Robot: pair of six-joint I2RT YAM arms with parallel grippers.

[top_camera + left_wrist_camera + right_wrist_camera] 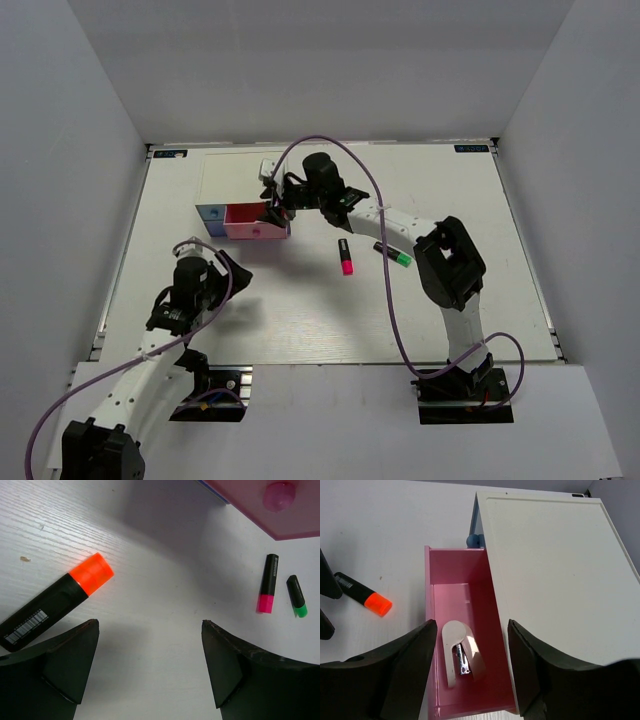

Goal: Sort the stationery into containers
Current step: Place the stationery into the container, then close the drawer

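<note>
The pink drawer [445, 600] of the white-topped box [555, 580] stands pulled out, and a small white item with a metal part [462, 652] lies inside it. My right gripper [472, 625] hovers open and empty just above this drawer; it also shows in the top view [278, 212]. The orange-capped highlighter [55, 602] lies on the table just ahead and left of my open, empty left gripper [150, 625]. The pink-capped highlighter [345, 257] and the green-capped highlighter [393, 254] lie right of the box. No eraser is in view.
The light blue drawer [210, 212] is shut, left of the pink one; its knob [475, 540] shows in the right wrist view. The pink drawer's front and knob [280, 495] face my left gripper. White walls enclose the table.
</note>
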